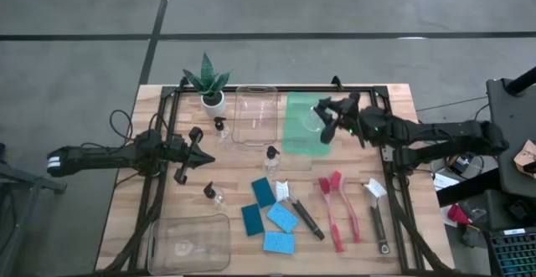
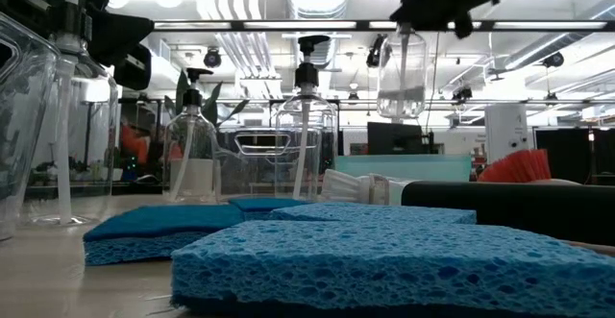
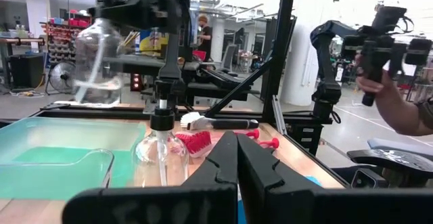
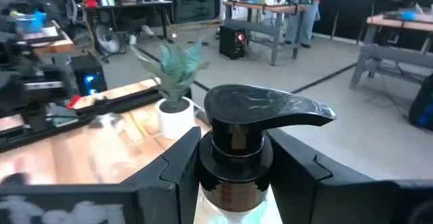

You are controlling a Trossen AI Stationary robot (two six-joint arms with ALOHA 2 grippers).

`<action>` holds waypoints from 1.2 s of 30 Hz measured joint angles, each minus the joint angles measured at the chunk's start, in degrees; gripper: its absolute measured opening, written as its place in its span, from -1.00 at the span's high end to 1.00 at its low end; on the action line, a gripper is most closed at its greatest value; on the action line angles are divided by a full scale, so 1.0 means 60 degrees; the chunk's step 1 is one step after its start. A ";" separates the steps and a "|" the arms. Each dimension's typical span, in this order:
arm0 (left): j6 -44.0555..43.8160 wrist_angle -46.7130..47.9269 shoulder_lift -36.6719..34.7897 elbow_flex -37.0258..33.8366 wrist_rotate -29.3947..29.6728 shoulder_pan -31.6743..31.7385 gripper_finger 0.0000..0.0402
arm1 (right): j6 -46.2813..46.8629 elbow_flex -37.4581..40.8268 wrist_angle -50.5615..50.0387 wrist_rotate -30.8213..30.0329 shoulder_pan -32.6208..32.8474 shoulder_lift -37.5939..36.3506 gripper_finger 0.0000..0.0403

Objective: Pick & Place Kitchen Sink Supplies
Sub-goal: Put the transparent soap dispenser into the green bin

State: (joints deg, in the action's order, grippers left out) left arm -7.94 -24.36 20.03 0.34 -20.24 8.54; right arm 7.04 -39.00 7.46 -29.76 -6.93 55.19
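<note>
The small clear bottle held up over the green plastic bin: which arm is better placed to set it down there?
The right: its pincer already grips that small clear bottle above the green plastic bin. The left pincer sits shut, farther away.

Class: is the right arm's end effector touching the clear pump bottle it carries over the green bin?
Touching. The right wrist view shows the right end effector with its fingers pressed against the pump bottle neck on both sides.

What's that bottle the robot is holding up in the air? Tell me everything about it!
It is a small clear bottle with a shiny black pump top whose spout sticks out to one side. It looks like see-through plastic, and a thin tube shows inside it. The right gripper has its jaws clamped around the neck just under the pump, holding the bottle upright and off the table, above the green bin. Nothing else touches it.
</note>
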 joint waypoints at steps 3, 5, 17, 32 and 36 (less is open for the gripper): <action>0.0000 0.0000 0.0000 0.0000 0.0001 0.0000 1.00 | 0.0082 0.0000 -0.0004 0.0796 -0.1008 0.0175 0.31; 0.0000 0.0001 0.0000 0.0000 0.0003 0.0000 1.00 | 0.0077 0.0004 -0.0004 0.1315 -0.1606 0.0310 0.31; 0.0000 0.0000 0.0000 0.0000 -0.0001 0.0000 1.00 | -0.0021 0.0208 0.1168 0.3283 -0.3692 0.1798 0.31; 0.0000 0.0000 0.0000 0.0000 0.0000 0.0000 1.00 | -0.0216 0.0495 0.1938 0.3585 -0.4646 0.2635 0.31; 0.0000 0.0000 0.0000 0.0000 0.0001 0.0000 1.00 | -0.0289 0.0609 0.2247 0.3940 -0.4862 0.2975 0.32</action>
State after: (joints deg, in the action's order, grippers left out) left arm -7.94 -24.36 20.03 0.34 -20.24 8.54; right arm 5.30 -35.35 20.95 -6.12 -36.10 73.04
